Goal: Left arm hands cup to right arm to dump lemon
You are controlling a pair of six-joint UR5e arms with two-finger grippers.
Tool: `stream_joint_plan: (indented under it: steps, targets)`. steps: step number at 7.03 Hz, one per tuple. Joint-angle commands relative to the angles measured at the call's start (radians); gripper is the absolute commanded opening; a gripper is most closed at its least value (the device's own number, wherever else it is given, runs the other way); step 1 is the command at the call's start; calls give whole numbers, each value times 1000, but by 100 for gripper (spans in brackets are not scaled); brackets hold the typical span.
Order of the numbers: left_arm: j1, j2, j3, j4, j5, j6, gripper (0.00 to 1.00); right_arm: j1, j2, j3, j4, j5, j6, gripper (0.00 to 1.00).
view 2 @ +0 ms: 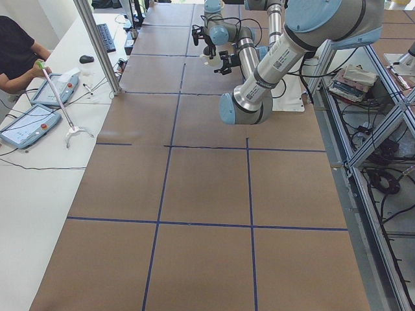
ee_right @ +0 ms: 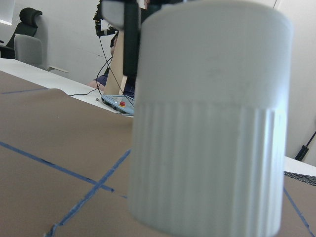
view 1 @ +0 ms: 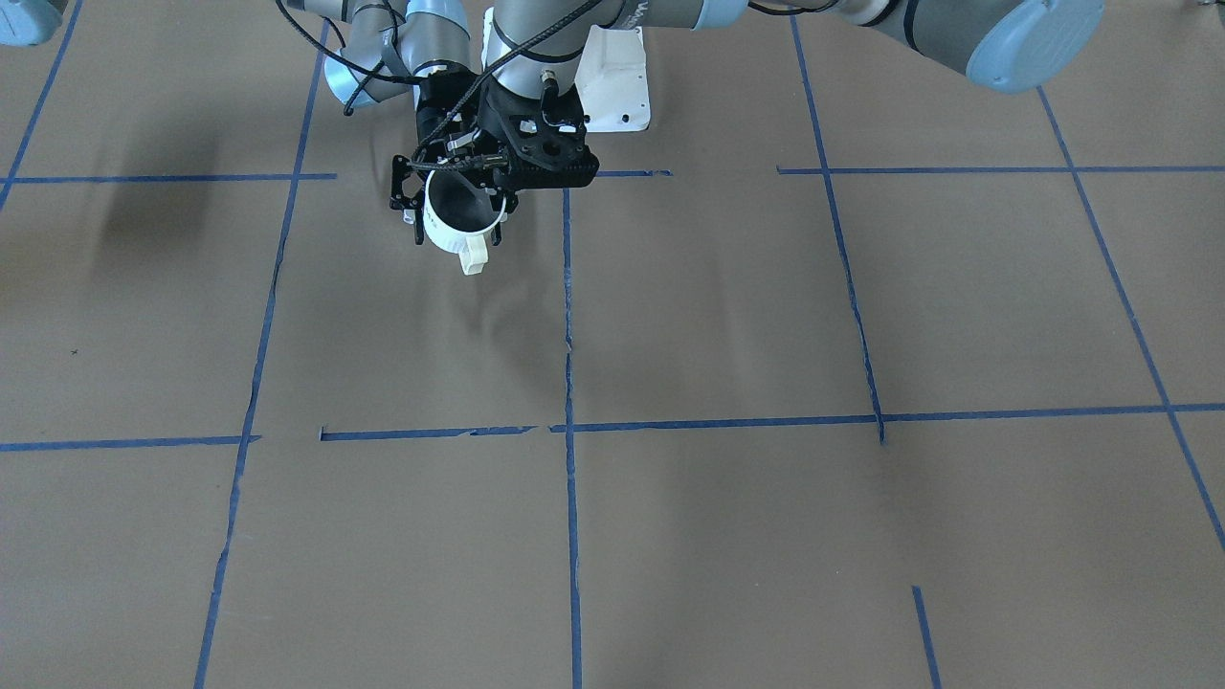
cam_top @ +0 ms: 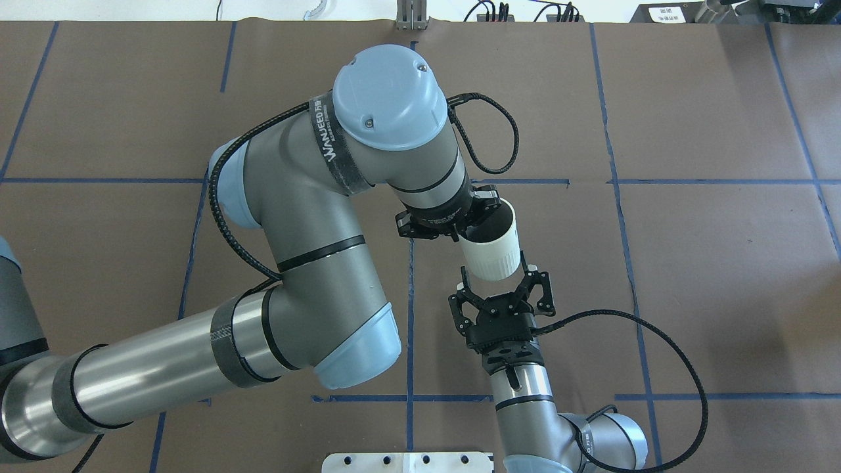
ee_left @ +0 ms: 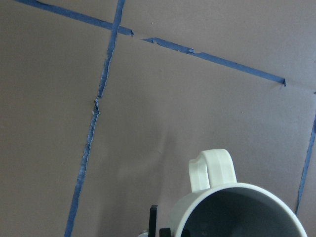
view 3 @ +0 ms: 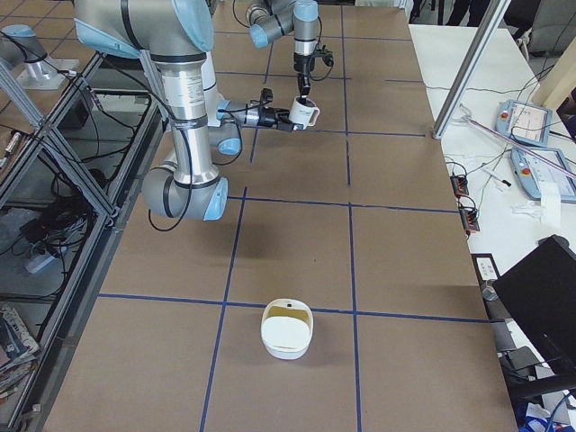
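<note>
The black left gripper (cam_top: pixel 474 220), mounted on a perforated bracket, is being shown clenched from above on the rim of the white mug (cam_top: pixel 493 253), which is ribbed on its lower body and grey inside. The slim black right gripper (cam_top: pixel 496 276) is being presented level with the mug from the robot's side. Its jaws are spread wide, one at each side of the ribbed base. Whether its fingers (cam_top: pixel 531 274) are touching the wall cannot be told. The mug is being held upright, clear of the table, near the robot's base. Its loop handle (view 1: pixel 474 256) is being pointed toward the operators' side. In the left wrist view only part of the grey interior is being shown, so the contents cannot be told. The grey left arm (cam_top: pixel 315 263), fitted with light-blue joint caps, is being shown reaching in from the overhead view's left. The grey right arm (cam_top: pixel 525 401) is being shown entering at that view's lower edge. Both are being shown over the brown paper-covered table (cam_top: pixel 709 112), which is divided by blue tape lines (view 1: pixel 569 536). A white rounded bowl (view 3: pixel 287 349) with a yellowish inside is being shown on the table toward the robot's right end, well apart from the mug.
</note>
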Motion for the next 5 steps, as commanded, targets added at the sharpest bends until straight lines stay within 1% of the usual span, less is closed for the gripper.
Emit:
stream_joint_plan:
  steps: [1, 2, 3, 4, 5]
  targets:
    - [-92, 9, -82, 1, -2, 0, 0, 1, 9, 13, 0, 7, 0, 100]
    - [-122, 57, -125, -1, -5, 9, 0, 17, 11, 73, 2, 74, 3, 100]
    - [-146, 125, -166, -2, -8, 23, 0, 57, 2, 107, 2, 145, 6, 100]
    - [-168, 201, -211, -2, -10, 154, 0, 118, -7, 109, 2, 236, 7, 100]
    - [-209, 301, -240, -18, -11, 289, 0, 190, -41, 141, 2, 351, 7, 100]
